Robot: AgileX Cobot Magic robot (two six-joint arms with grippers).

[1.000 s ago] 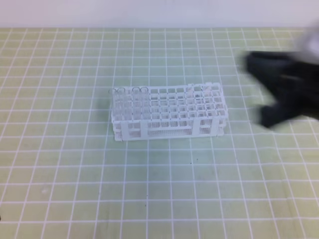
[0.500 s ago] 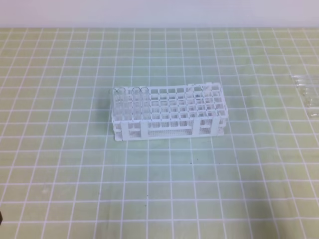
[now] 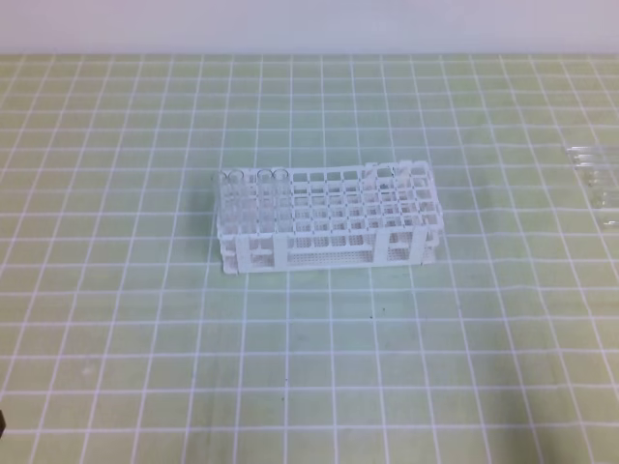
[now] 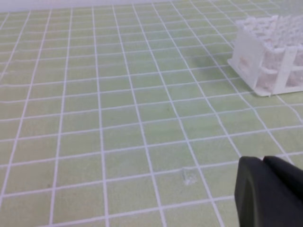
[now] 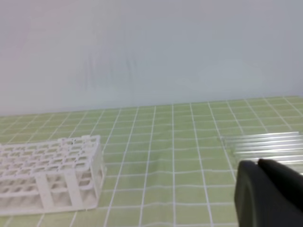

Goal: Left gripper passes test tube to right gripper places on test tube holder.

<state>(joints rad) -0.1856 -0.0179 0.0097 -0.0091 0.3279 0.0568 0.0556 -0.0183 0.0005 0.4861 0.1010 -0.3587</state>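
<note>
Glass, light, slippery and fragile, the test tube (image 5: 265, 142) lies among loose tubes on the mat right of the test tube holder (image 3: 324, 217), best gripped mid-length; the left gripper (image 4: 262, 163) and right gripper (image 5: 258, 165) are clenched empty.

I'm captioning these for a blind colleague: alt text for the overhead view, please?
A white test tube holder stands mid-frame on a green gridded mat, clear tubes upright in its left end. More clear tubes lie at the right edge; no gripper shows.
</note>
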